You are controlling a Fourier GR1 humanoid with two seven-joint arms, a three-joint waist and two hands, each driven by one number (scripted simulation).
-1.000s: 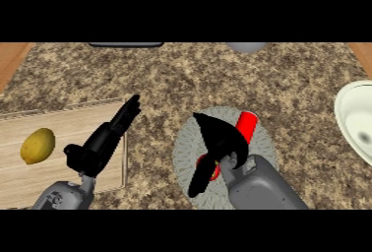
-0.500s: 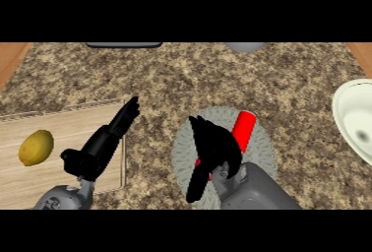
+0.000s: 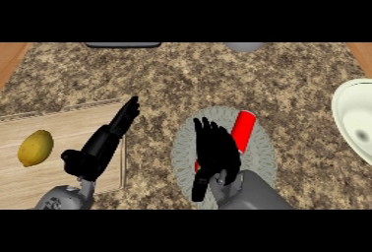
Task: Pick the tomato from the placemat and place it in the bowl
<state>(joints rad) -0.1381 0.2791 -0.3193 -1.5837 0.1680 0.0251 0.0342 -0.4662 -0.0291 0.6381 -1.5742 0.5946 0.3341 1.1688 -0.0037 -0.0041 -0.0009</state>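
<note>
The round red tomato (image 3: 245,127) is lying on the round grey woven placemat (image 3: 266,153). The long axis of the red can beside it is running from upper right to lower left in the head view.

The right hand (image 3: 216,153) is hovering over the same placemat and is covering most of the tomato. Its fingers (image 3: 205,129) are extending straight and close together, pointing toward the far counter edge and curling round nothing. Contact with the tomato cannot be determined.

The exposed part of the tomato is lying just to the left of this hand. The cream-white bowl (image 3: 352,123) is sitting further right, at the view's edge.

The left hand (image 3: 100,148) is resting with straight fingers over the wooden cutting board (image 3: 44,181), near the yellow lemon (image 3: 35,147). The right hand is therefore the nearer one.
</note>
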